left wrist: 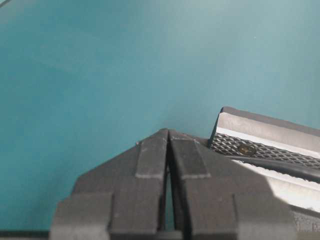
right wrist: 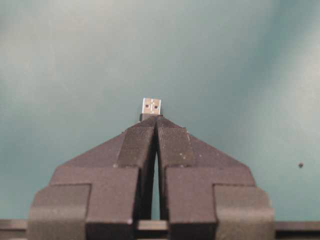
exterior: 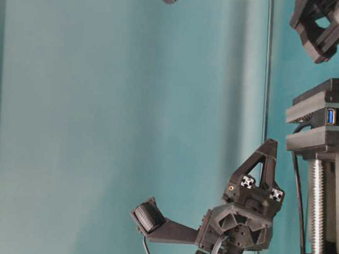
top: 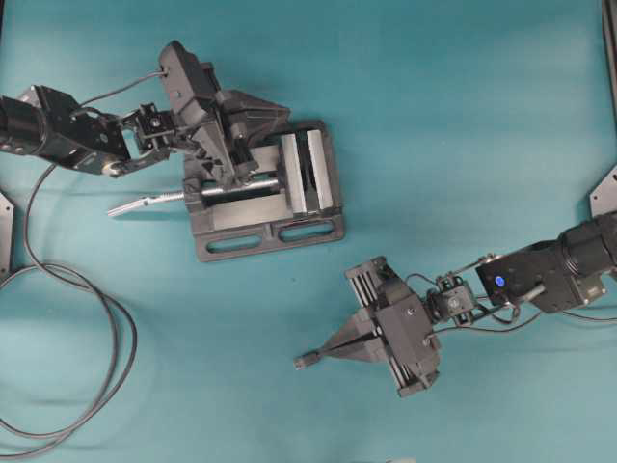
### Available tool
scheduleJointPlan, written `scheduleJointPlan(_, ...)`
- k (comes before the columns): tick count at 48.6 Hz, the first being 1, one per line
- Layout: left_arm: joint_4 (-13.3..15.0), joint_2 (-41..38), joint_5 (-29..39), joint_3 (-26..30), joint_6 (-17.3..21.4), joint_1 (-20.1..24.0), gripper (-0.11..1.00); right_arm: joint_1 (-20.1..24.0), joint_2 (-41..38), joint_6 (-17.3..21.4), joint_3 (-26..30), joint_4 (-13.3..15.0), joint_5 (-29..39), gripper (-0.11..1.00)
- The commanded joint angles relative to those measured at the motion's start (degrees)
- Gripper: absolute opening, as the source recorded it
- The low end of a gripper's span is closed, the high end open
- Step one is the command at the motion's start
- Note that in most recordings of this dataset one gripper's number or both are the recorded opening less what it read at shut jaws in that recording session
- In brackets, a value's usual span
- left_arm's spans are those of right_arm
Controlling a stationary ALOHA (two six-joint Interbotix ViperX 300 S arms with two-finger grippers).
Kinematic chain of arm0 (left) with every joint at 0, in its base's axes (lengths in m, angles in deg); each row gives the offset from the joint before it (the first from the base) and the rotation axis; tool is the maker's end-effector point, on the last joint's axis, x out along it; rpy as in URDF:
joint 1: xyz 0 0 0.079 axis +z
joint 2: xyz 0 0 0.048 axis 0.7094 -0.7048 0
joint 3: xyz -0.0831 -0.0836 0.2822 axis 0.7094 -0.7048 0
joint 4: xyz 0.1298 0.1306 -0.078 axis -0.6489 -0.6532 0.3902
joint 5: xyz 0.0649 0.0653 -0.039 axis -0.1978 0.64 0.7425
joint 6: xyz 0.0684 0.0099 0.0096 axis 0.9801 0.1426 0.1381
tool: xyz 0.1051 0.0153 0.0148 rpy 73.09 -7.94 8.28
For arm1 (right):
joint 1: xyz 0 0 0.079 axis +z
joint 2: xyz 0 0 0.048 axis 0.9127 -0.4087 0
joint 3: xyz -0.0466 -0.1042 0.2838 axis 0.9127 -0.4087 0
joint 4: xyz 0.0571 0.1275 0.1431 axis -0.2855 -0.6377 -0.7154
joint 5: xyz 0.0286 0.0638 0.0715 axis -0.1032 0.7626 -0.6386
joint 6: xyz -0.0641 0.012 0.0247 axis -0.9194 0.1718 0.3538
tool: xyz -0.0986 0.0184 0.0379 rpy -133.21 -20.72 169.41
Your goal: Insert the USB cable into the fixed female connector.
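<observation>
Bare silver metal shows just past my right gripper [right wrist: 156,120]: the plug shell of the USB cable [right wrist: 151,107], pinched between fingers closed nearly tip to tip. In the overhead view this gripper sits low and right of centre, well apart from the vise [top: 280,198]. The fixed female connector [exterior: 331,116] is clamped in that vise, its blue tongue facing outward in the table-level view. My left gripper [left wrist: 167,137] hovers just beside the vise, its fingers closed on the black cable that runs to the connector.

My judgement: the step in hand is handling the connector's cable at the vise with my left gripper while the right holds the plug still. To insert the plug well afterwards, I would square the plug's flat face to the blue tongue before advancing, approach along the socket's axis, and check the plug's orientation, since only one way fits.

No brand, label or legible writing in any view.
</observation>
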Motion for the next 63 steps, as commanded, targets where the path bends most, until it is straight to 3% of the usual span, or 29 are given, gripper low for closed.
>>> scheduleJointPlan(1, -2.0, 1.7, 0.3, 0.4, -0.3, -1.1, 0.01, 0.4, 0.6, -0.1, 1.1, 0.2, -0.5, -0.01)
scheduleJointPlan(5, -2.0, 2.9, 1.4, -0.2, -1.0, -1.3, 0.07, 0.5, 0.6, -0.1, 1.1, 0.2, -0.6, 0.0)
scheduleJointPlan(12, -2.0, 7.3, 3.3, -2.2, -1.8, -2.7, 0.01, 1.4, 0.8, 0.2, 1.3, 0.2, -0.7, 0.0)
scheduleJointPlan(21, -2.0, 17.8, 9.9, -6.5, -3.8, -4.6, 0.09, 1.4, 0.8, 0.9, 1.5, -0.4, -0.4, 0.0)
scheduleJointPlan(26, -2.0, 24.7, 12.9, -9.6, -3.8, -6.2, 0.28, 1.2, 0.7, 2.2, 1.9, -0.9, -0.5, 0.0)
scheduleJointPlan(33, -2.0, 30.8, 13.1, -13.5, -4.0, -8.7, 0.72, 0.6, 0.7, 3.3, 2.4, -0.9, -0.5, 0.01)
scheduleJointPlan(37, -2.0, 33.3, 12.7, -15.4, -3.9, -11.3, 0.91, 0.3, 0.6, 3.3, 2.4, -0.9, -0.4, 0.07)
scheduleJointPlan(40, -2.1, 34.8, 13.0, -16.3, -4.0, -12.6, 0.99, 0.0, 0.5, 3.3, 2.4, -0.9, -0.3, 0.17)
scheduleJointPlan(50, -1.9, 41.3, 13.5, -21.7, -4.1, -15.9, 0.99, -0.6, -0.1, 3.3, 3.3, -1.0, 2.8, 0.68)
scheduleJointPlan(56, -1.8, 46.8, 16.3, -25.0, -3.3, -16.3, 0.99, -0.4, -1.7, 3.3, 4.3, -0.9, 4.3, 0.67)
scheduleJointPlan(63, -1.8, 54.6, 26.4, -27.3, -3.1, -16.3, 0.99, 0.0, -3.5, 3.3, 5.8, -1.0, 4.5, 0.66)
